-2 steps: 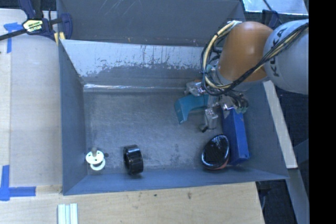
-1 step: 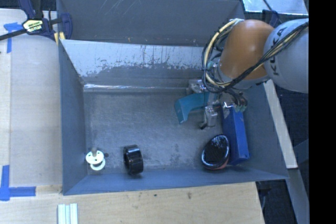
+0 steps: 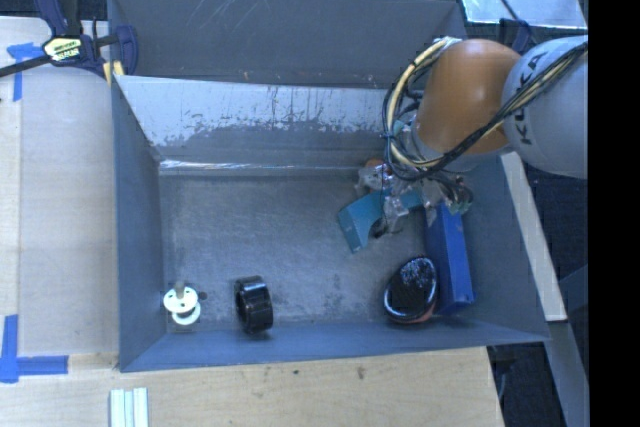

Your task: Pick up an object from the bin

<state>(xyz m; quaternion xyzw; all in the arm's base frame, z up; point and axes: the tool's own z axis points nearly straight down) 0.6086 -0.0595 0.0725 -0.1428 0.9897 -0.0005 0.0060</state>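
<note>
Nearest row along the bin's [image 3: 300, 343] front wall: a small white-and-yellow piece [image 3: 181, 305], a black cylinder [image 3: 254, 305], and a black round thing with a red rim [image 3: 410, 287]. Behind that lies a long blue bar [image 3: 450, 260]. Further in, the gripper [image 3: 392, 210] sits low against a teal block [image 3: 358, 223], centre-right. I cannot tell whether it is closed on the block. Judgement: the approach is done; a sure grasp and the lift remain.

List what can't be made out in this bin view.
Camera view:
- Right end of the teal block: hidden under the gripper.
- Upper end of the long blue block: hidden behind the gripper.
- The white and yellow thing at the front left of the bin: too small to identify.
- The black round thing beside the blue block: too dark to tell its kind.
</note>
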